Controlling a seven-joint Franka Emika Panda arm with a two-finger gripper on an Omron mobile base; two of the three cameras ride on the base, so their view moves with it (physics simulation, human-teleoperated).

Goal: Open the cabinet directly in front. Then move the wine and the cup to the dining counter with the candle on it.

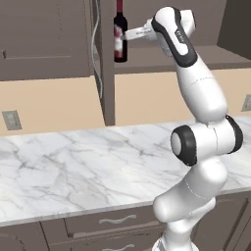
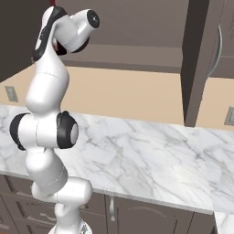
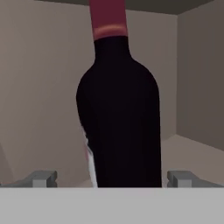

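- The wine (image 1: 120, 37) stands upright on the shelf of the open cabinet (image 1: 162, 59), at the top middle of the left base view; its red foil neck runs off the top edge and its white-and-red label faces left.
- In the hand view the bottle (image 3: 120, 113) rises dark and close in the middle of the frame, with the cabinet's beige inner walls behind it.
- The gripper (image 3: 113, 178) is spread to its widest, one finger tip (image 3: 41, 178) at the lower left and the other at the lower right, the bottle's body between them; neither tip looks pressed against the glass, so it has hold of nothing.
- In the left base view the hand reaches in from the right at label height.
- One cabinet door (image 2: 199, 59) hangs open at the upper right of the right base view.
- Below runs the marble worktop (image 1: 73, 166) with a beige backsplash (image 1: 49, 103).
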